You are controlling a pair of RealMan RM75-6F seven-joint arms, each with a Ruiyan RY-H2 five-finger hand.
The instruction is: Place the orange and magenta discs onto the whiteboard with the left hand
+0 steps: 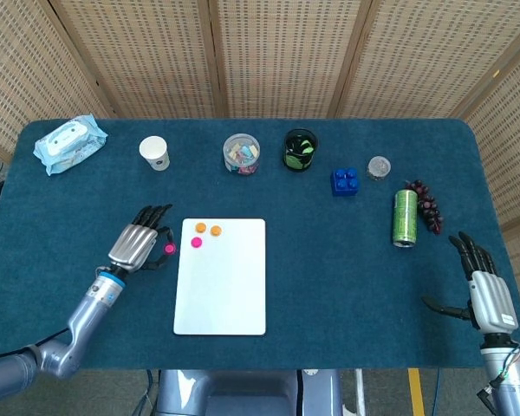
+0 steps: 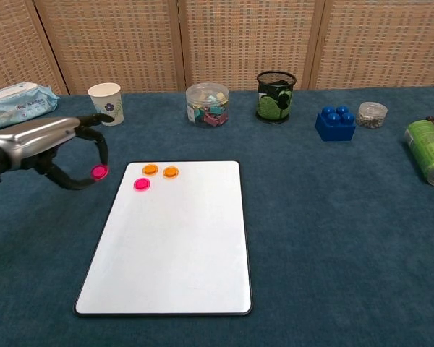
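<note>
Magenta disc sits pinched in the left hand, just off the whiteboard edge. I'd carry it inward over bare white beside the placed discs, then let go low.

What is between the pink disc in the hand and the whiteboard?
Nothing visible. The left hand pinches the pink disc just beside the whiteboard, with only bare cloth between; three discs already sit on the board's top corner.

The counter is deep teal-blue. On it the whiteboard is plain white, carrying two orange discs and one magenta disc. Left of the whiteboard, the silver-and-black left robot hand pinches another magenta disc. Right of the whiteboard lie a blue brick and a green can.
</note>
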